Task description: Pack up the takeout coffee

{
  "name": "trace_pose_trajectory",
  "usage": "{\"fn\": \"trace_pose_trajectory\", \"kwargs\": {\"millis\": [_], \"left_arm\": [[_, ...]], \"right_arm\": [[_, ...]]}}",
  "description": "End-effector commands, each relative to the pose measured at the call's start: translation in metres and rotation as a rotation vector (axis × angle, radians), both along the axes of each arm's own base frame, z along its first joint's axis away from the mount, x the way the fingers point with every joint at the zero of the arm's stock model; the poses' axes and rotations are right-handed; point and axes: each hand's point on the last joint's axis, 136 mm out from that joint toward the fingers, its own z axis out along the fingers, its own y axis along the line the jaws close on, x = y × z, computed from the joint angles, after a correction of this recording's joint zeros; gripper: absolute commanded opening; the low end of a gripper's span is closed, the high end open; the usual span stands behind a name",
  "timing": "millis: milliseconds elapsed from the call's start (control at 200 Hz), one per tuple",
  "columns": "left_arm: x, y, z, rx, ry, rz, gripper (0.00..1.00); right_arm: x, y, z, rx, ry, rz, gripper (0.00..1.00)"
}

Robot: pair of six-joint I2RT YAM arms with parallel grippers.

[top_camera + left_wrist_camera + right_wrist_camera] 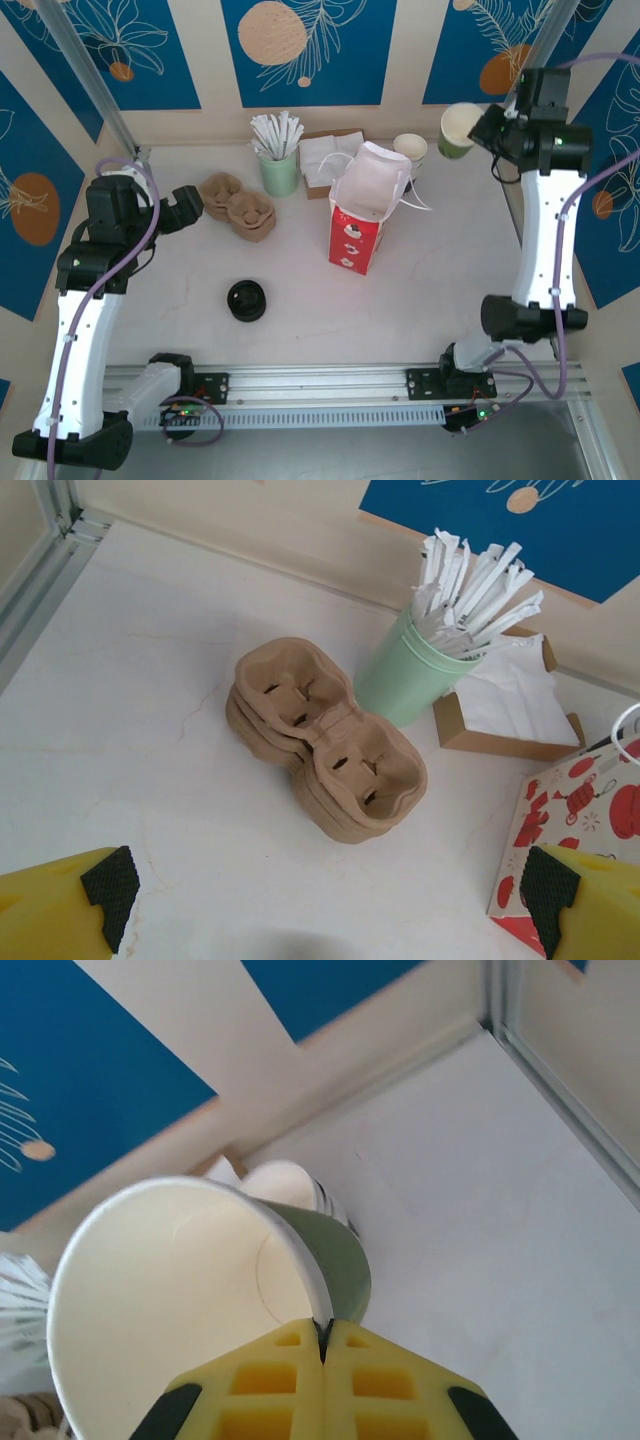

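Best to hold level the lidless green paper cup (458,130), beyond and right of the red paper bag (357,235), with right gripper (322,1335) pinched on its rim wall (left gripper (330,885) spread wide, idle), and carry slowly.

**No legible lettering**

No word, number or brand name can be read anywhere. The red paper bag (354,238) carries only small red-and-white picture motifs. They are too small to make out from above and are cut off at the frame edge in the left wrist view. The blue wall panels (300,60) bear line-drawn leaves and orange discs, not writing.
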Motion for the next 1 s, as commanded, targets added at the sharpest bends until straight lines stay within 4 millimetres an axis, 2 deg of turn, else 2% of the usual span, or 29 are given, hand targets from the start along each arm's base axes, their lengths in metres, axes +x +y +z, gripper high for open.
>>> {"fn": "trace_pose_trajectory", "kwargs": {"millis": [0, 195, 420, 740, 995], "left_arm": [[-0.006, -0.006, -0.004, -0.022, 0.007, -0.037, 0.99], [-0.006, -0.013, -0.021, -0.037, 0.049, -0.072, 0.99], [-0.012, -0.016, -0.037, -0.059, 0.081, -0.081, 0.99], [-0.025, -0.031, -0.080, -0.134, 0.221, -0.131, 0.98], [-0.037, -0.042, -0.115, -0.192, 0.342, -0.150, 0.96]], "right_arm": [[-0.045, -0.008, -0.039, 0.010, 0.122, -0.026, 0.00], [-0.099, -0.006, -0.072, 0.071, 0.161, -0.055, 0.00], [-0.144, 0.019, -0.117, 0.174, 0.231, -0.015, 0.00], [-0.184, 0.074, -0.136, 0.273, 0.221, 0.211, 0.00], [-0.200, 0.115, -0.152, 0.288, 0.229, 0.343, 0.00]]}}
